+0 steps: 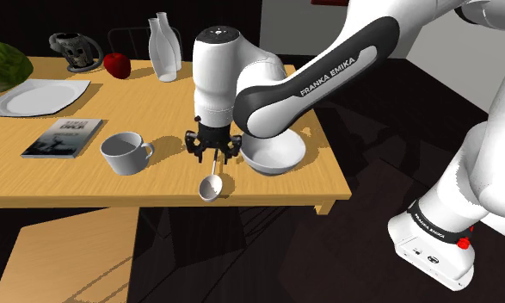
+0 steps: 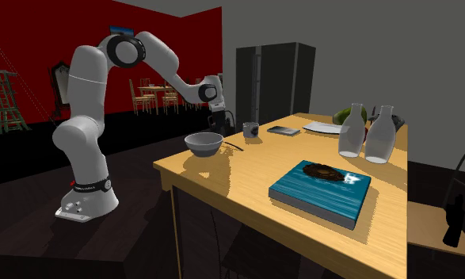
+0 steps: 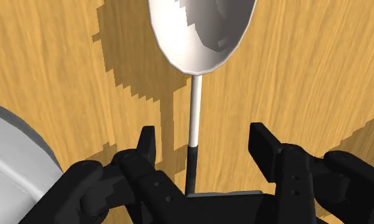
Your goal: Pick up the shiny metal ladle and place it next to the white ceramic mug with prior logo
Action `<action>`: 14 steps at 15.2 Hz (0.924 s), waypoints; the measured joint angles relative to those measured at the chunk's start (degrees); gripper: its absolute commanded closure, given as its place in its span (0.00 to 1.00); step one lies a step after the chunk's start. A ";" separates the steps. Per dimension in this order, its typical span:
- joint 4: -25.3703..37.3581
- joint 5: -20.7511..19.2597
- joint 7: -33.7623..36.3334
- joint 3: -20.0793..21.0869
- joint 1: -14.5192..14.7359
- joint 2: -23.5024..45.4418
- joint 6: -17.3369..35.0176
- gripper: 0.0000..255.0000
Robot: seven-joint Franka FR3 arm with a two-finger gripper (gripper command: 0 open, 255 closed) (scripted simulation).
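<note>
Bright table [image 1: 70, 182], jagged hard-edged shadows.

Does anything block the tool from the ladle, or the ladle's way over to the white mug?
Nothing visible. The open tool straddles the handle of the ladle, and only bare table lies between it and the mug; the bowl sits on the opposite side.

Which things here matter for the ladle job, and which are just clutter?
Job: ladle, mug, gripper, open astride the ladle's handle.

Clutter: bowl, book, plate, apple, bottles, melon, blue box.
</note>
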 measured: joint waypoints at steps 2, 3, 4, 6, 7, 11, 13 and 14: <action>0.00 0.00 0.01 0.00 0.01 0.00 0.01 0.00; 0.00 0.00 0.01 0.01 0.01 0.00 0.01 0.00; 0.00 0.00 0.01 0.01 0.01 0.00 0.02 0.00; 0.23 1.09 -0.74 0.44 -0.30 -1.59 -1.63 0.00; 0.85 1.99 -1.41 0.75 -0.52 -2.80 -3.28 0.00; 1.23 3.22 -2.08 1.22 -0.68 -4.70 -5.39 0.00; 1.24 3.28 -2.11 1.24 -0.69 -4.78 -5.49 0.00; 1.25 3.29 -2.12 1.24 -0.69 -4.78 -5.51 0.00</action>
